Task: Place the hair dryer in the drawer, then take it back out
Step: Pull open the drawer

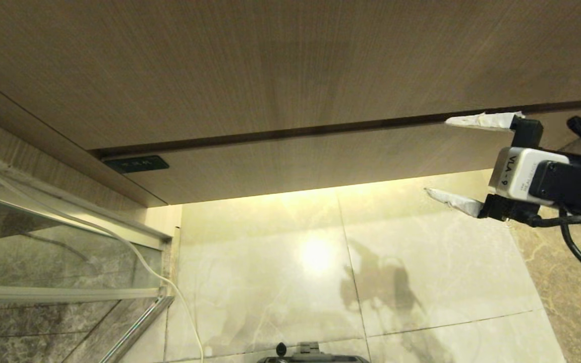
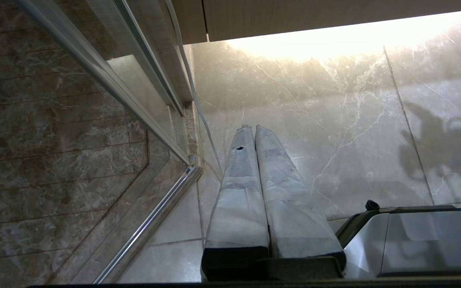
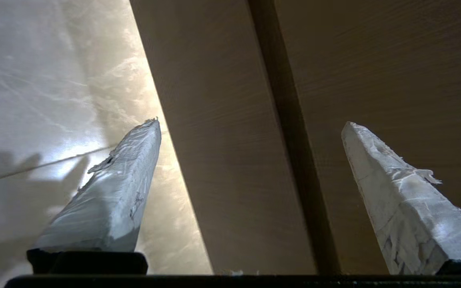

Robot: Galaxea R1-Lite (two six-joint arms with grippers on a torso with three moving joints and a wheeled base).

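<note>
Hair dryer isn't visible in any view — can't tell whether it's inside the drawer [image 1: 321, 161] or elsewhere. Drawer front sits shut, flush under the taller wood panel [image 1: 270, 65], dark label [image 1: 136, 164] at its left corner; text on that label too small to read.

Right gripper [image 1: 444, 156] is at the drawer's right end, fingers spread wide, empty, one finger up at the seam between panel and drawer front, the other below the drawer's lower edge. Left gripper [image 2: 250, 130] hangs over the marble floor [image 1: 270, 282] near the glass partition [image 1: 43, 227], fingers pressed together, nothing held.

Judgement: either pre-open or mid-cycle — pictures don't settle which. Drawer needs pulling open next.

Readable writing: "VLA-9" on the right wrist's white module [image 1: 520, 174].
</note>
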